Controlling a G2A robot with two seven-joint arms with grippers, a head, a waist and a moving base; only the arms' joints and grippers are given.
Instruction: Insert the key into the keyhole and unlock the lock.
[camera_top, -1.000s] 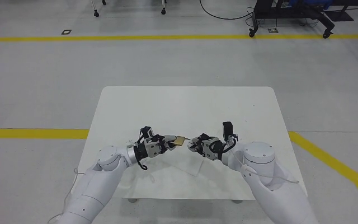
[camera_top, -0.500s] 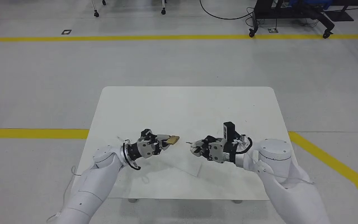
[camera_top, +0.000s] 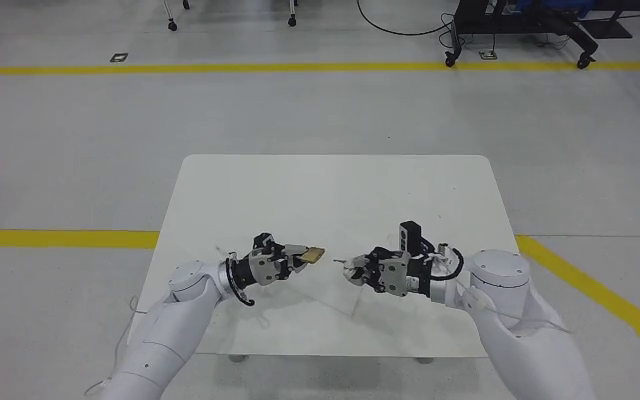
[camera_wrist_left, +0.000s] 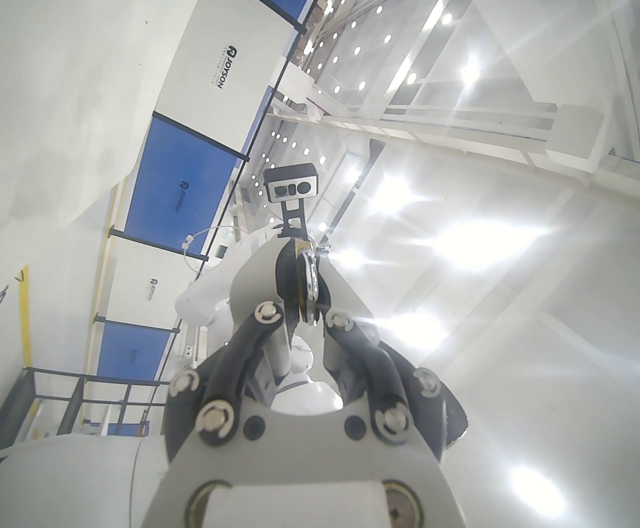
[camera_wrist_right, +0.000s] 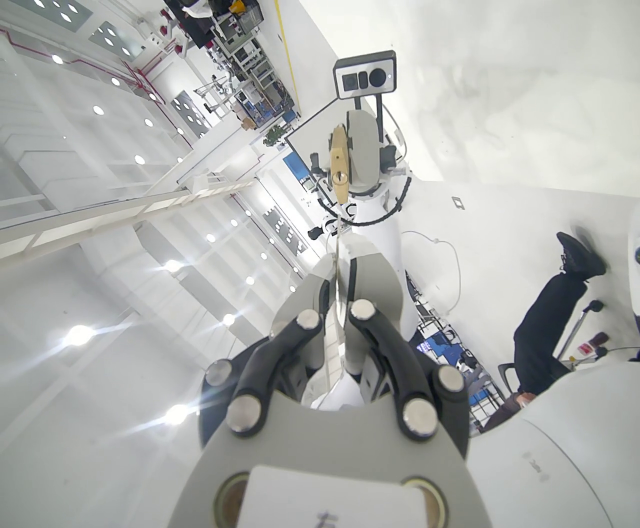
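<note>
The lock is held above the white surface by the left fingers, which are closed tightly on it. In the left wrist view it sits edge-on between the two pads. Its brass body sticks out past the fingertips toward the other arm.

The key is pinched between the right fingers, which are closed on its flat sides. Its thin blade comes out in front of them.

The relation that matters is the line between these two things. In the right wrist view the lock's end face with the keyhole is turned toward the key. The blade is long and narrow, and it points almost straight at this face, a little below the hole. In the top view the key tip and the lock are near each other but apart, and an open gap shows between them. The two arms come from opposite sides, each tipped a little toward the other, so the long axes of the key and the lock are close to one line.

The key is probably not yet inserted. The next move likely needs the right arm to push the blade forward along its own axis. A small error in height or angle could make the tip hit the brass face.

Count: one lock, one key, one keyhole.
</note>
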